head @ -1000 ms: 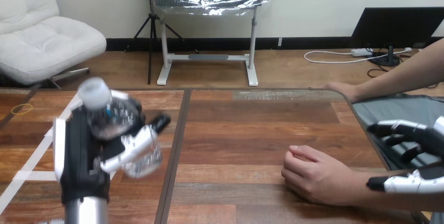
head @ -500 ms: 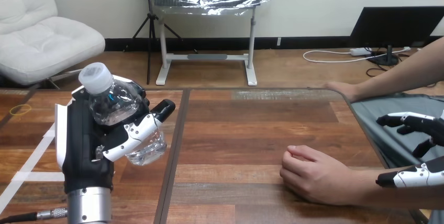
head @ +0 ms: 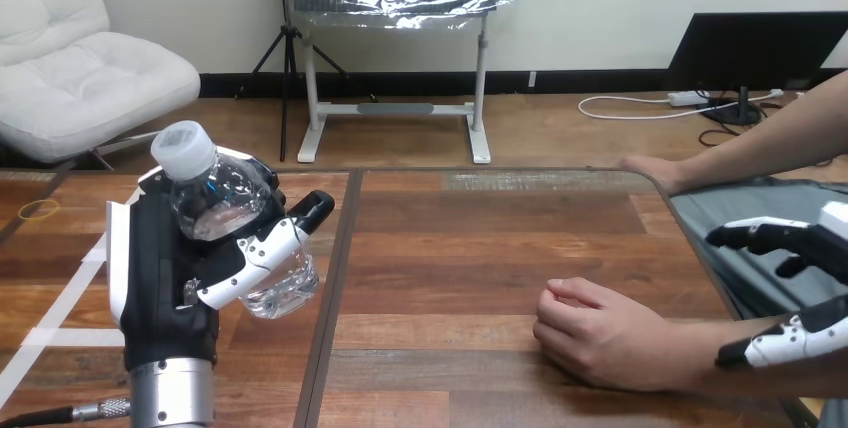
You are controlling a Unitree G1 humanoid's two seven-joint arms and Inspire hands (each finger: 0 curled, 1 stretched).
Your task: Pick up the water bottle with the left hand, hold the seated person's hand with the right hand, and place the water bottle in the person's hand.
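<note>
Clear plastic water bottle with a pale cap is sitting in the robot's left hand, at about 8 o'clock in the head view. It is being held up off the brown wooden surface. The bottle is tilting, its cap leaning toward 11 o'clock.

- The left hand is grasping the bottle. Its fingers are wrapping round the body from the far side and its thumb is crossing the front.
- The person's hand is resting on the surface at 5 o'clock as a loose fist. Its knuckles are pointing toward 9 o'clock, well apart from the bottle.
- The right hand is hanging at 4 o'clock by the view's right edge, released and spread. Its fingers are reaching toward 9 o'clock on the far side of the person's forearm. Its thumb is lying along the near side, by the wrist.
- Nothing is curling round the wrist, and I cannot tell whether the thumb is touching it.
- The person's other hand is lying flat at the surface's far edge, at 2 o'clock.
- Strips of white tape are running across the surface at 9 o'clock.
</note>
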